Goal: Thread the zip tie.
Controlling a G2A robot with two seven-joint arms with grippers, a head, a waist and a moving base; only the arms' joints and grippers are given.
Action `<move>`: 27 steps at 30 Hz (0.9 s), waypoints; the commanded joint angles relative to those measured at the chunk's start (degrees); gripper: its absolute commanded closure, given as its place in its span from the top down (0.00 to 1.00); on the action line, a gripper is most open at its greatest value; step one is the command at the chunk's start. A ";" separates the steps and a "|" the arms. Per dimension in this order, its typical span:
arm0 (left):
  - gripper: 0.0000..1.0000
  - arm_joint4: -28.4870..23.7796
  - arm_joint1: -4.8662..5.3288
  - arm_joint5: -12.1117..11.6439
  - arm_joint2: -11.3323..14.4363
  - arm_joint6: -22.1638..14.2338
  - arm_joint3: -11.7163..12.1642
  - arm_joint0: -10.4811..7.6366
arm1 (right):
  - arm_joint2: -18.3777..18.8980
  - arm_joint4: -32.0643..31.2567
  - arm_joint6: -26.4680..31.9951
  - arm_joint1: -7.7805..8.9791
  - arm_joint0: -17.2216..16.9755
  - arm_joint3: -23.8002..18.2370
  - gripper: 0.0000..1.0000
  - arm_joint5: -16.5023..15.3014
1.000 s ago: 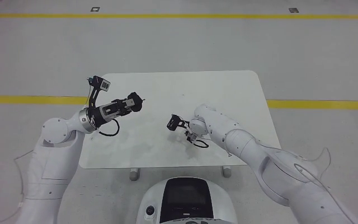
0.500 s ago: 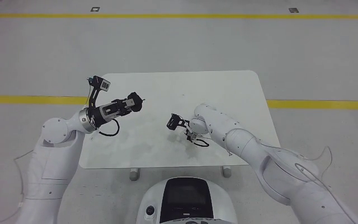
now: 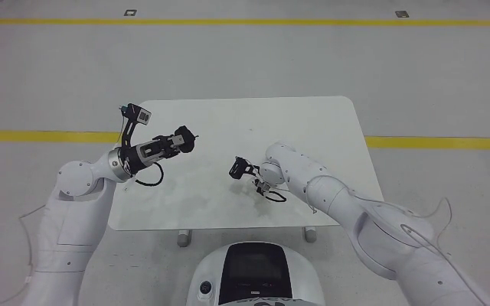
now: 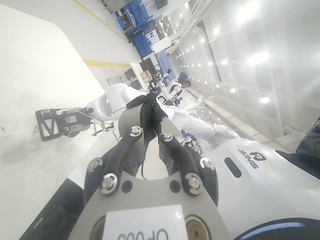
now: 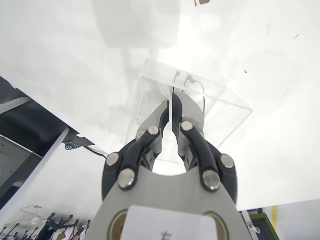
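At the left edge of the table (image 3: pixel 306 122) the left gripper (image 4: pixel 150 118) is clamping a black zip tie (image 4: pixel 146 102), while the right gripper (image 5: pixel 172 97) is hovering, pinched narrow, over a clear block (image 5: pixel 225 101).

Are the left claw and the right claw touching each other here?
Apart. The top view shows a stretch of bare table between the left claw and the right claw, with their tips well separated.

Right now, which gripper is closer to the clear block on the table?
Right. The right gripper sits right over the clear block. The left gripper, pinching a black zip tie, is held apart from it, farther across the table.
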 commanded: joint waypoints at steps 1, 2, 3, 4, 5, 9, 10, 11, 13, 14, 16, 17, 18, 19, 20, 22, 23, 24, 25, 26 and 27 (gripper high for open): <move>0.00 0.00 0.00 0.00 0.00 0.00 0.00 0.00 | -0.15 0.08 -0.12 -0.06 0.14 0.13 0.08 0.00; 0.00 0.00 0.00 0.00 0.00 0.00 0.00 0.00 | -0.24 0.13 -0.20 -0.09 0.23 0.20 0.09 0.00; 0.00 0.00 0.00 0.00 0.00 0.00 0.00 0.00 | -0.31 0.17 -0.26 -0.12 0.27 0.26 0.09 0.00; 0.00 0.00 0.00 0.00 0.00 0.00 0.00 0.00 | -0.38 0.19 -0.31 -0.14 0.32 0.30 0.09 0.00; 0.00 0.00 0.00 0.00 0.00 0.00 0.00 0.00 | -0.47 0.23 -0.37 -0.17 0.35 0.41 0.09 0.00; 0.00 0.00 0.00 0.00 0.00 0.00 0.00 0.00 | -0.69 0.38 -0.57 -0.33 0.45 0.78 0.11 0.00; 0.00 0.00 0.00 0.00 0.00 0.00 0.00 0.00 | -0.74 0.36 -0.58 -0.37 0.48 0.85 0.11 0.00; 0.00 0.00 0.00 0.00 0.00 0.00 0.00 0.00 | -0.80 0.32 -0.59 -0.41 0.53 0.91 0.13 0.00; 0.00 0.00 0.00 0.00 0.00 0.00 0.00 0.00 | -0.93 0.20 -0.59 -0.52 0.62 1.08 0.13 0.00; 0.00 0.00 0.00 0.00 0.00 0.00 0.00 0.00 | -1.00 0.09 -0.59 -0.57 0.65 1.20 0.13 0.00; 0.00 0.00 0.00 0.00 0.00 0.00 0.00 0.00 | -1.18 -0.09 -0.61 -0.74 0.63 1.55 0.12 0.00; 0.00 0.00 0.00 0.00 0.00 0.00 0.00 0.00 | -1.25 -0.13 -0.62 -0.81 0.61 1.72 0.12 0.00; 0.00 0.00 0.00 0.00 0.00 0.00 0.00 0.00 | -1.32 -0.15 -0.58 -0.89 0.59 1.91 0.12 0.00; 0.00 0.00 0.00 0.00 0.00 0.00 0.00 0.00 | -1.39 -0.13 -0.61 -1.00 0.61 2.10 0.12 0.00; 0.00 0.00 0.00 0.00 0.00 0.00 0.00 0.00 | -1.43 -0.10 -0.64 -1.08 0.61 2.24 0.12 0.00; 0.00 0.00 0.00 0.00 0.00 0.00 0.00 0.00 | -1.52 -0.01 -0.64 -1.24 0.65 2.48 0.12 0.00; 0.00 0.00 0.00 0.00 0.00 0.00 0.00 0.00 | -1.58 0.09 -0.62 -1.34 0.69 2.61 0.12 0.00; 0.00 0.00 0.00 0.00 0.00 0.00 0.00 0.00 | -1.63 0.16 -0.56 -1.41 0.71 2.65 0.12 0.00; 0.00 0.00 0.00 0.00 0.00 0.00 0.00 0.00 | -1.69 0.26 -0.48 -1.49 0.73 2.67 0.12 0.00; 0.00 0.00 0.00 0.00 0.00 0.00 0.00 0.00 | -1.76 0.42 -0.35 -1.57 0.78 2.68 0.12 0.00; 0.00 0.00 0.00 0.00 0.00 0.00 0.00 0.00 | -1.81 0.56 -0.22 -1.62 0.81 2.64 0.12 0.00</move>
